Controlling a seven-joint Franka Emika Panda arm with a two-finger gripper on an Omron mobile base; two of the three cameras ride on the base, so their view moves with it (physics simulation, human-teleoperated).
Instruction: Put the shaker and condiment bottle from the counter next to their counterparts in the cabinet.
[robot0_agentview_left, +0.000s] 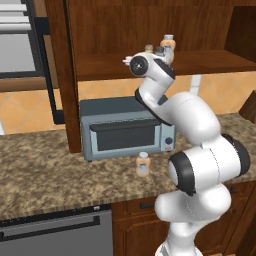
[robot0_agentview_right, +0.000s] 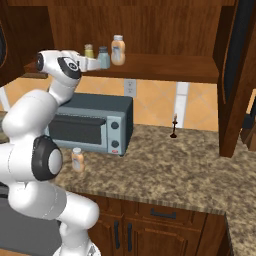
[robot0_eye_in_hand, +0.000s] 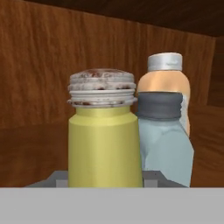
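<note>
We've got the arm (robot0_agentview_left: 200, 150) reaching up to the cabinet (robot0_agentview_left: 150, 30) shelf, its wrist hiding most of the shaker (robot0_agentview_left: 149, 48) there. An orange bottle (robot0_agentview_left: 168, 46) stands just behind. Another condiment bottle (robot0_agentview_left: 143, 164) sits on the counter (robot0_agentview_left: 60, 170) before the toaster oven (robot0_agentview_left: 127, 127).

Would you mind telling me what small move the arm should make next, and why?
Probably open the gripper and draw back. The shaker already appears to stand on the cabinet shelf beside the blue-grey shaker and orange bottle, while the condiment bottle waits on the counter.
</note>
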